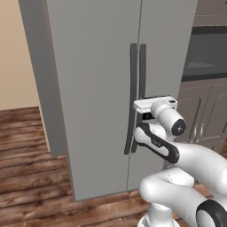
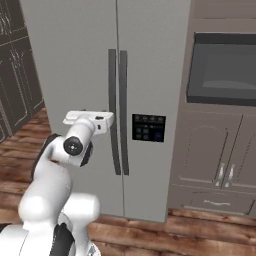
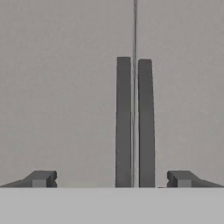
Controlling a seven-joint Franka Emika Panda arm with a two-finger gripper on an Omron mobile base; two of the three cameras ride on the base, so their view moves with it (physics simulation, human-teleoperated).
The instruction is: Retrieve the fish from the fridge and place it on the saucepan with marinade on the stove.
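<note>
Fish: sitting behind the closed doors of the fridge (image 1: pixel 102 66), so its heading and long axis are not showing | gripper (image 3: pixel 111 179): hanging wide open, empty, facing the two upright handles (image 3: pixel 134 122), apart from them | risk: jaws are straddling both handles, so closing could be catching two doors or slipping off.

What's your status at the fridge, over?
Tool open, empty, facing the handles. Fridge doors shut. Nothing in the way.
</note>
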